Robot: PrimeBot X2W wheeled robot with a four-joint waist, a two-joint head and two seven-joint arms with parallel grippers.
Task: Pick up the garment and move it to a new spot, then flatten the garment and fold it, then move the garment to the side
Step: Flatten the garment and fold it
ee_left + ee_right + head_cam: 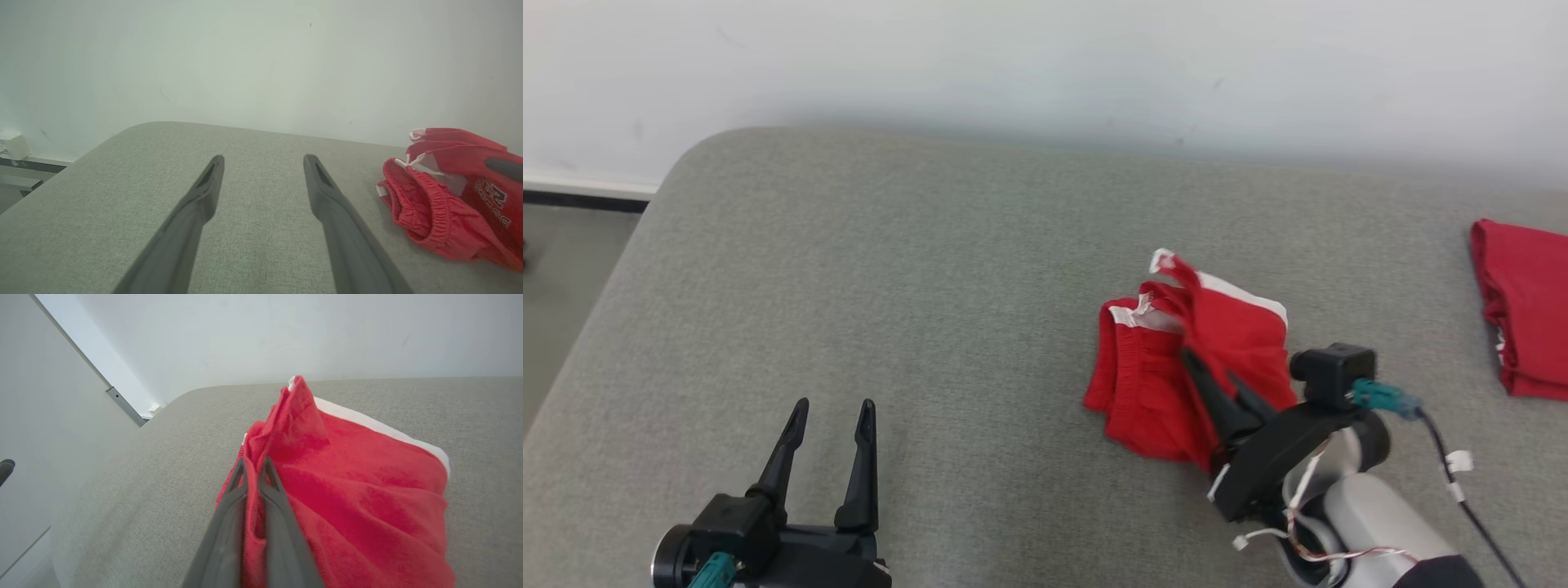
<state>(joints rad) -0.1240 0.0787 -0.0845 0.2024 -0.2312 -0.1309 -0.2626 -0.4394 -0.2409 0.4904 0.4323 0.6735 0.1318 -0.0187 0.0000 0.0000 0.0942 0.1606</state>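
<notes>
head view, entry one: garment [1168,384], red shorts with white trim [1241,292], bunched in a heap on the grey padded surface [931,286], right of centre, lying at and around the tips of the right gripper [1207,366] and well apart from the left gripper [835,404]

right gripper: fingers pressed almost together, pinching a fold of the red cloth between them, as the right wrist view shows; cloth lies on both sides of the fingers

right arm: enters from the lower right, pale forearm low, fingers angled up the view and toward the robot's left, over the near side of the heap

left gripper: fingers spread with nothing between them, pointing away from the robot over bare surface at the lower left

garment lie: gathered elastic waistband [1131,359] faces the robot's left; white-edged hem faces far right; a peak of cloth stands up at the far end; heap too crumpled to tell its long axis

left wrist view: dark print on the cloth, unreadable

also present: second red cloth [1523,310] at the right edge, well apart; pale wall [1013,65] behind
</notes>
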